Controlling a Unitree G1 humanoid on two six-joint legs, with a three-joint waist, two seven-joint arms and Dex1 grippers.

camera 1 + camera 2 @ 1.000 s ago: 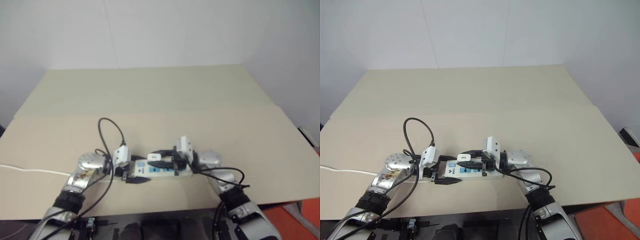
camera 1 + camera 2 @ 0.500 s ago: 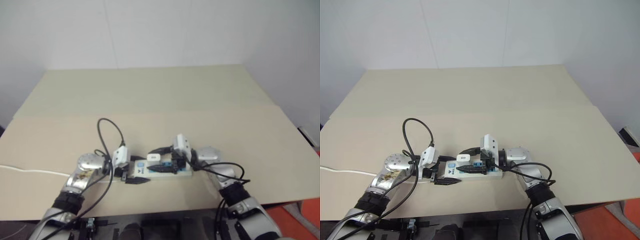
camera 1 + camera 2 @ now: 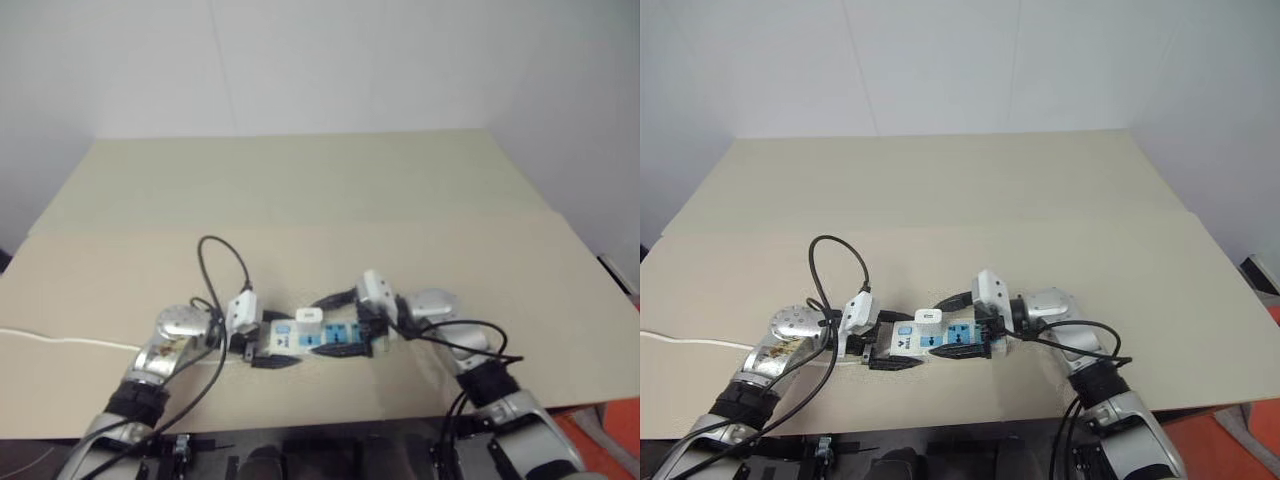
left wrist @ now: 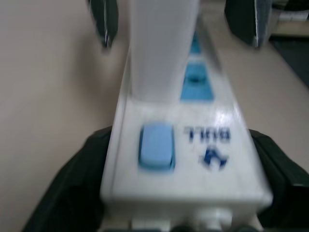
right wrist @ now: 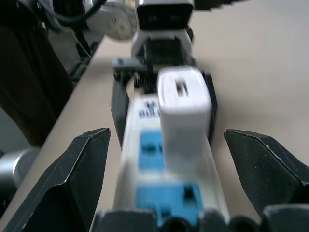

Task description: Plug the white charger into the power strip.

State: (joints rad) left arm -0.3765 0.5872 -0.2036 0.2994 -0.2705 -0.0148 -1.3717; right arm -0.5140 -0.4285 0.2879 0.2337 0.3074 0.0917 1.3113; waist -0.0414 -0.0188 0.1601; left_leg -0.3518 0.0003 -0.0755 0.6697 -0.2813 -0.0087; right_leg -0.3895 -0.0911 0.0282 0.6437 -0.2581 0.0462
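Observation:
The power strip (image 3: 962,338) lies on the table near its front edge, with its switch end toward my left arm. The white charger (image 3: 928,317) stands upright on it, beside the blue switch (image 4: 155,145). My left gripper (image 3: 902,341) is open, one black finger (image 4: 72,183) on each side of the strip's switch end. My right gripper (image 3: 938,329) is open as well. Its fingers (image 5: 87,169) stand wide on either side of the strip, clear of the charger (image 5: 183,111).
The beige table (image 3: 940,200) stretches back to a white wall. A thin white cord (image 3: 690,342) runs off to the left. A black cable loop (image 3: 835,250) rises over my left wrist. The table's front edge (image 3: 940,415) lies just in front of the strip.
My right gripper has opened, let go of the charger and drawn back to the right along the strip. The charger stays standing on the strip. My left arm has not moved.

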